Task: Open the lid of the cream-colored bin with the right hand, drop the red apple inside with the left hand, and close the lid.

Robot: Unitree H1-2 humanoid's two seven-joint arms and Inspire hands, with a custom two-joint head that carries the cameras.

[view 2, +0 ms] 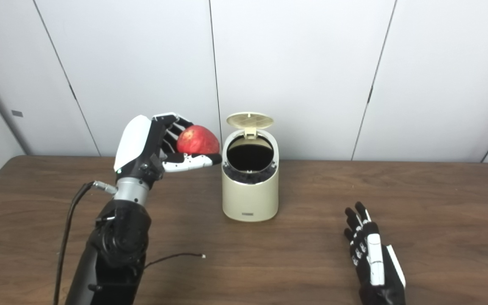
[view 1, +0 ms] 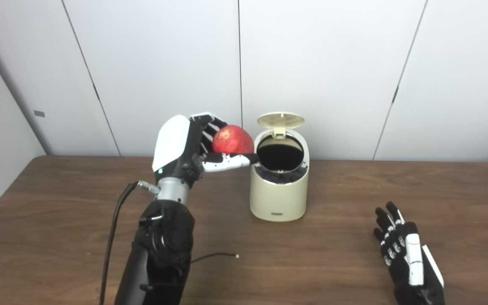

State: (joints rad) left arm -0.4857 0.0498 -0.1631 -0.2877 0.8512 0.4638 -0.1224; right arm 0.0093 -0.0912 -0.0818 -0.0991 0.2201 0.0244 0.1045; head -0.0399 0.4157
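The cream-colored bin (view 1: 278, 192) stands upright mid-table with its round lid (view 1: 281, 120) swung up and back, showing the dark inside. My left hand (view 1: 193, 146) is raised just left of the bin's rim, shut on the red apple (view 1: 232, 140), which sits level with the opening and close beside it. My right hand (view 1: 405, 250) lies low over the table at the front right, fingers stretched out and apart, holding nothing, well away from the bin.
The brown wooden table (view 1: 354, 195) runs to white wall panels (view 1: 324, 63) behind. A black cable (view 1: 112, 237) trails along my left forearm, and a thin loose wire (view 1: 216, 255) lies on the table beside that arm.
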